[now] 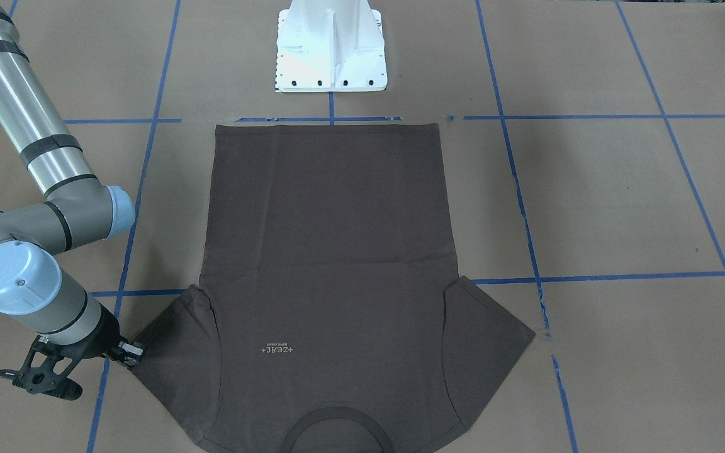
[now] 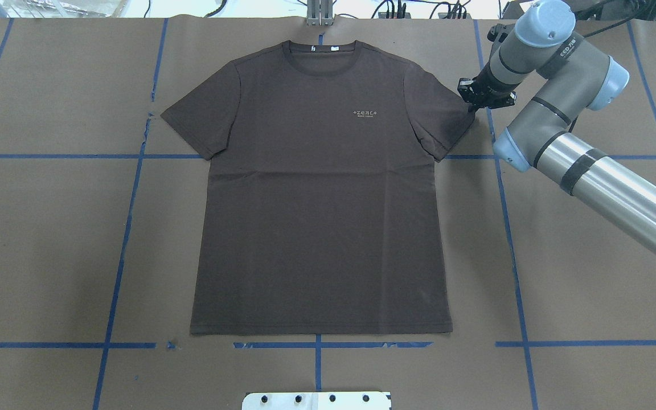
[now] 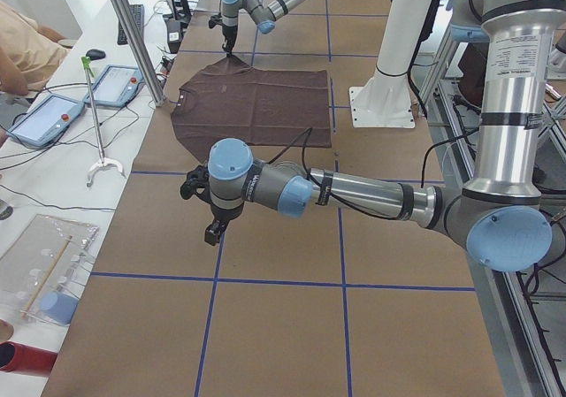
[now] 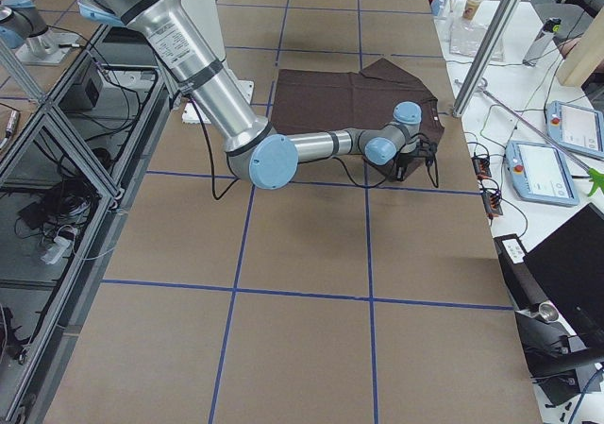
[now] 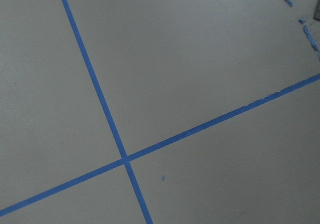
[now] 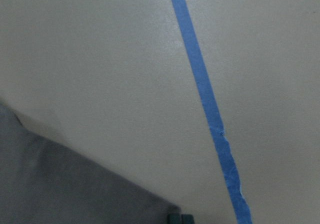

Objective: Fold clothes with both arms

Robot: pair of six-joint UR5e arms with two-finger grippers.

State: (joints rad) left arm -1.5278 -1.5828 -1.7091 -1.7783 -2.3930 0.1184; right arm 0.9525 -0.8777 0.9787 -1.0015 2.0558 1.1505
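1. T-shirt (image 2: 316, 216) — flat, logo up, unfolded, mid-table (image 2: 590, 273).
2. Right gripper (image 2: 474, 102) at sleeve tip (image 2: 464, 117); closed. Risk: grabs one layer, the cloth drags askew.
3. Left gripper (image 3: 213, 232) well apart over bare paper, opening unreadable — likely lopsided fold.

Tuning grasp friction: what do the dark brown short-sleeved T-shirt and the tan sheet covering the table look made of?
Dark brown short-sleeved T-shirt: matte soft knit, probably cotton jersey; lies limp and flat, ribbed collar. Tan table sheet: matte paper, likely kraft; flat, blue tape strips stuck on.
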